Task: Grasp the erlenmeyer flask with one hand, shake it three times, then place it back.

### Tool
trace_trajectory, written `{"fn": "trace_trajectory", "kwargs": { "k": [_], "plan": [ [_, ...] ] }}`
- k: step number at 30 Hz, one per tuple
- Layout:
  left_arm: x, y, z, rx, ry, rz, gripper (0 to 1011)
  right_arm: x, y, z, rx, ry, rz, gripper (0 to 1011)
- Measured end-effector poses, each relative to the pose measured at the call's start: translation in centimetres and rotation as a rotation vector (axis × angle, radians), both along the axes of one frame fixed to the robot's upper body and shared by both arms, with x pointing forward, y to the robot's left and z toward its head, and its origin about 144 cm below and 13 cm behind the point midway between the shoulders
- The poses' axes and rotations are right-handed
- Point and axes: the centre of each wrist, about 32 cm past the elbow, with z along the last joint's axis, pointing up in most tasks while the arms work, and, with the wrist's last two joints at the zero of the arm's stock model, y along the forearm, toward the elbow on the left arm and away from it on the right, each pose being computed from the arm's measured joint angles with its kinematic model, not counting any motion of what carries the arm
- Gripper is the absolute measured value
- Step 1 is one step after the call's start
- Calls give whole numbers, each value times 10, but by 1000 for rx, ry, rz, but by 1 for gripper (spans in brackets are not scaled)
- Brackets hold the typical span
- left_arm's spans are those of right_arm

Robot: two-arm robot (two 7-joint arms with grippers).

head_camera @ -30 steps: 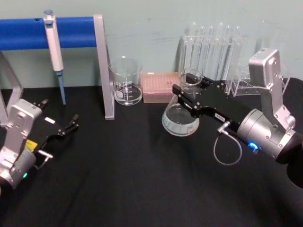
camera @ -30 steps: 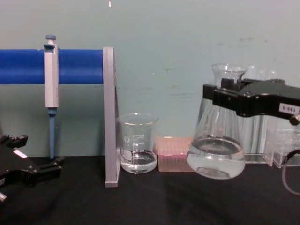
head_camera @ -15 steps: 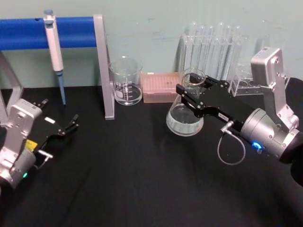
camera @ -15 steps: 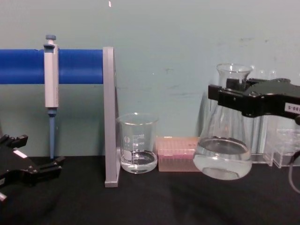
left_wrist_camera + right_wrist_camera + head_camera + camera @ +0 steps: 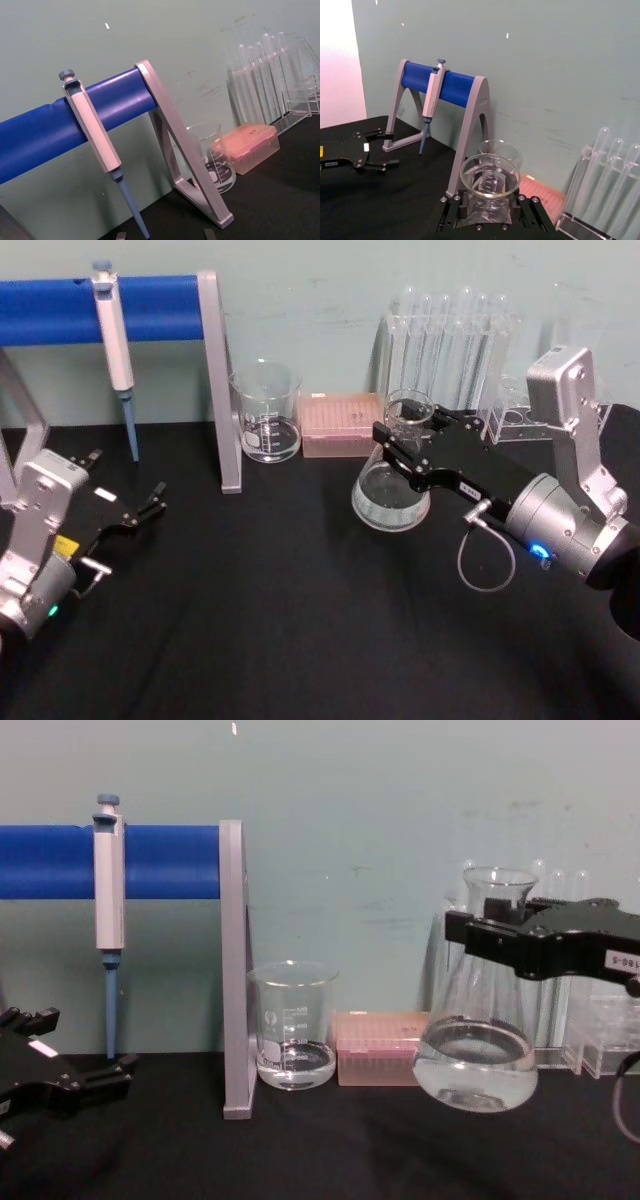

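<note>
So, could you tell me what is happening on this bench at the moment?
The right gripper is shut on the neck of the erlenmeyer flask, holding it with a little clear liquid inside, seemingly just off the black table, in front of the test tubes. The left gripper sits open at the left, by the pipette stand.

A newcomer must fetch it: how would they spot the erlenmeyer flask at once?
From the blue pipette stand, look right past the beaker and pink tip box. The erlenmeyer flask is before the test tube rack, its neck clamped in the jaws of the right gripper; the left gripper rests far left. Unlike the straight beaker, it is conical with a narrow neck.
</note>
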Motion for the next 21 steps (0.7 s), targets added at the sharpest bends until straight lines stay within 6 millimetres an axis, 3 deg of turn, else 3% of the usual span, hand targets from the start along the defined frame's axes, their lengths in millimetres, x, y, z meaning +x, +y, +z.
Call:
{"fn": "trace_trajectory", "kwargs": {
  "k": [21],
  "plan": [
    [0, 0, 0, 0, 0, 0, 1001, -5, 21, -6, 19, 40, 112, 457]
  ]
}}
